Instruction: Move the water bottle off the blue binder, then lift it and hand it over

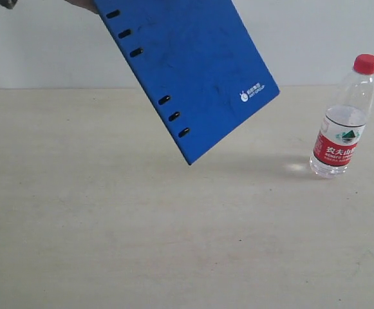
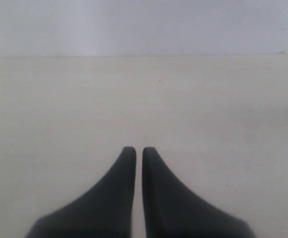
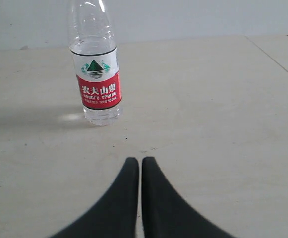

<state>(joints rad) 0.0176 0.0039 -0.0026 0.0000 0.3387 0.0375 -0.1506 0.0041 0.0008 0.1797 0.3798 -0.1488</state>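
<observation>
The blue binder point(image 1: 193, 77) hangs tilted in the air at the upper middle of the exterior view. Its lower corner is above the table and its upper end runs out of frame. The water bottle point(image 1: 342, 122) stands upright on the table at the right, apart from the binder. It is clear, with a red cap and a red-and-white label. In the right wrist view the bottle point(image 3: 96, 79) stands a short way ahead of my right gripper point(image 3: 140, 160), which is shut on nothing. My left gripper point(image 2: 139, 149) is shut and empty over bare table. Neither gripper shows in the exterior view.
The pale table point(image 1: 174, 244) runs back to a light wall. A dark shape point(image 1: 84, 5) at the top edge touches the binder's upper end; I cannot tell what it is. The bottle's shadow lies on the table beside it.
</observation>
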